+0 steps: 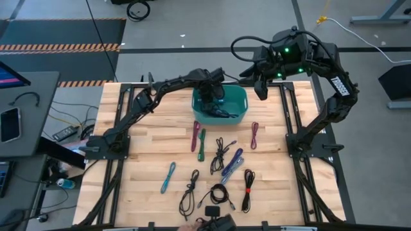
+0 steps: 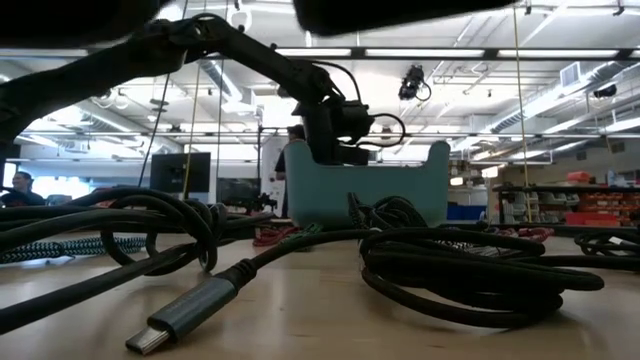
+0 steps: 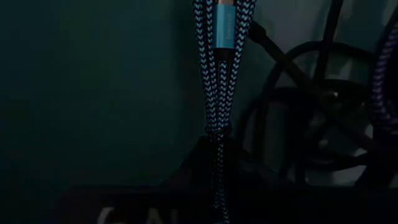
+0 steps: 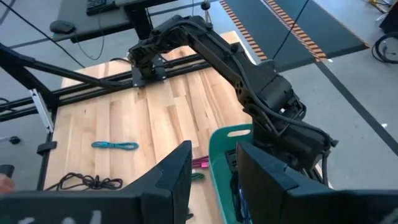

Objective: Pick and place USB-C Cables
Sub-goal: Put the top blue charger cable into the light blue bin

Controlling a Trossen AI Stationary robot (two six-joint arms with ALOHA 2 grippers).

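A teal bin (image 1: 240,96) stands at the far middle of the table, with black cables (image 3: 311,124) in it. My left gripper (image 1: 210,96) reaches down into the bin and is shut on a blue braided cable (image 3: 214,74). Raised behind the bin's right side, my right gripper (image 4: 214,186) is open with nothing between its fingers. Loose cable bundles lie flat on the wood nearer the front: magenta (image 1: 194,136), green (image 1: 201,145), purple (image 1: 254,135), light blue (image 1: 168,176) and several black ones (image 1: 219,194). My left gripper pinches the folded blue cable bundle (image 3: 215,134) between its two fingers, several strands together. The fingers point steeply down into the bin and lie across the strands. The bundle sticks out to both sides of them beside the bin's inner wall, its connector (image 3: 227,28) at the right end.
The bin's walls (image 2: 370,195) enclose the left gripper. Black frame rails (image 1: 292,122) run along both table sides. A dark camera block (image 1: 215,223) sits at the near edge. Bare wood (image 1: 148,135) lies left of the cables.
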